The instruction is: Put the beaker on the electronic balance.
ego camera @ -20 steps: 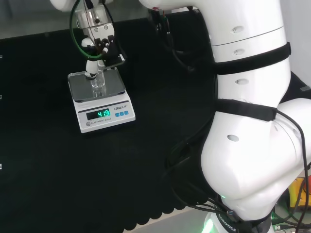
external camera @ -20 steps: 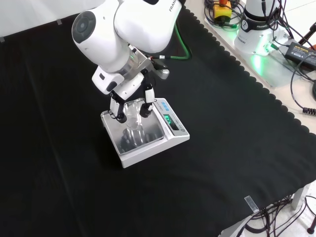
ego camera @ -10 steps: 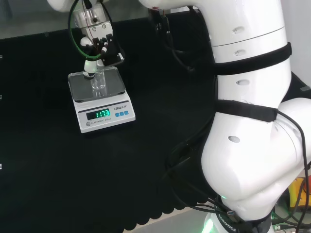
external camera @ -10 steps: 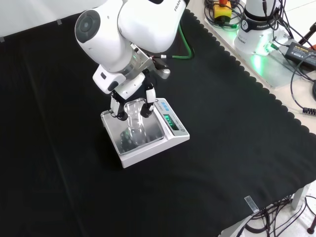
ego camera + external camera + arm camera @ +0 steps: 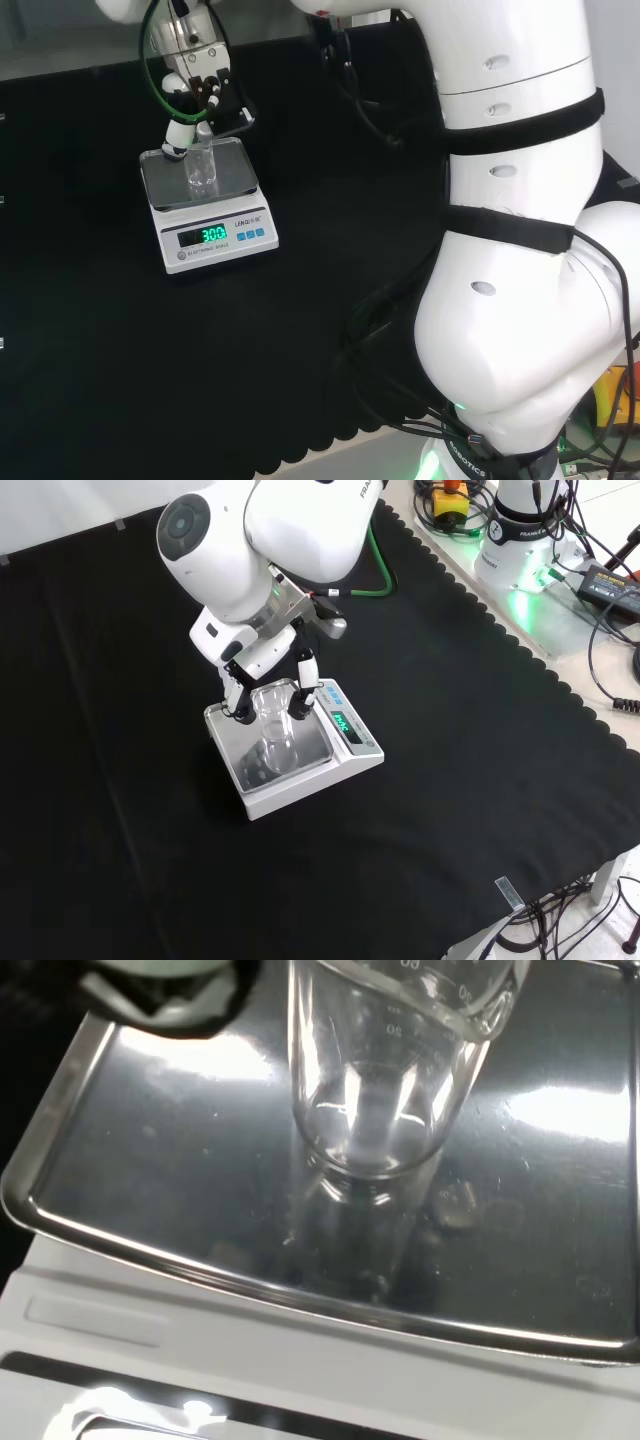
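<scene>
One beaker (image 5: 277,728) upright on one balance (image 5: 296,750).
Fingers (image 5: 302,692) spread open beside its rim; wide bare desk (image 5: 470,780) is seen around.

A bench (image 5: 470,780) under black cloth carries a white electronic balance (image 5: 300,765), left of centre in the front view.

head view looks over the arm, front view down; both share the balance (image 5: 205,205), wrist close
</scene>
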You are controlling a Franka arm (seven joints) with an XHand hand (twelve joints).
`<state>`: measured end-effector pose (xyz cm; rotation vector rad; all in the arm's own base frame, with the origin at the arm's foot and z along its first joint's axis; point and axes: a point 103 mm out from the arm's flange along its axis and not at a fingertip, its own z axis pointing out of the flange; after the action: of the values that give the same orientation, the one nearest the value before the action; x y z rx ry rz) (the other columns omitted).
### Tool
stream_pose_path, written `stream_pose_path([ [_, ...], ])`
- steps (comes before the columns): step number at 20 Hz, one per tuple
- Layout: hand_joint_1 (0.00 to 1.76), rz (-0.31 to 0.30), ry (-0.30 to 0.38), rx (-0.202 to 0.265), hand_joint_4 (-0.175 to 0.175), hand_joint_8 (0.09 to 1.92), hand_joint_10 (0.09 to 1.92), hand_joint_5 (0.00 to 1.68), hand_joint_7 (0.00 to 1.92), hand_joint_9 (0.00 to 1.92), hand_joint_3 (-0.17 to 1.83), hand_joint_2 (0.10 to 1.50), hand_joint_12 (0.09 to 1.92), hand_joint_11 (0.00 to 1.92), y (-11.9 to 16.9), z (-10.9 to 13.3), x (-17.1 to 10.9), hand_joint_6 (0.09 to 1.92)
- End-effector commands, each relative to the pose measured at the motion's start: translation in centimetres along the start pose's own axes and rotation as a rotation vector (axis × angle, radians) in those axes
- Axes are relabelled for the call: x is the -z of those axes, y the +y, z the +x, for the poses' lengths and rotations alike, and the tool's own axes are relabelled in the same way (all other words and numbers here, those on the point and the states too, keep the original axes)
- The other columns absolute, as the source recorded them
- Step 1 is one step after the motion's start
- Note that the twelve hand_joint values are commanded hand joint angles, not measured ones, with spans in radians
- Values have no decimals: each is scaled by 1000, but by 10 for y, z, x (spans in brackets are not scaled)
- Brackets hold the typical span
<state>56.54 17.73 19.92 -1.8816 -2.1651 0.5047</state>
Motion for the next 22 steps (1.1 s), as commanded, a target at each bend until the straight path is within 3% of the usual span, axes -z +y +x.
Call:
stream_pose_path([
  [1, 746, -18, 18, 5, -60, 828, 634, 470, 766, 780, 505, 564, 1136, 901, -2, 2, 4, 932],
  [6, 666, -60, 14, -14, -56, 841, 727, 434, 697, 643, 443, 581, 1216, 768, -11, -1, 18, 894],
  [12, 645, -145, 29, -39, -57, 844, 746, 424, 666, 605, 417, 591, 1224, 762, -45, -25, 43, 869],
  [22, 691, -166, 51, -122, -60, 841, 751, 428, 657, 621, 413, 619, 1209, 809, -119, -69, 40, 852],
])
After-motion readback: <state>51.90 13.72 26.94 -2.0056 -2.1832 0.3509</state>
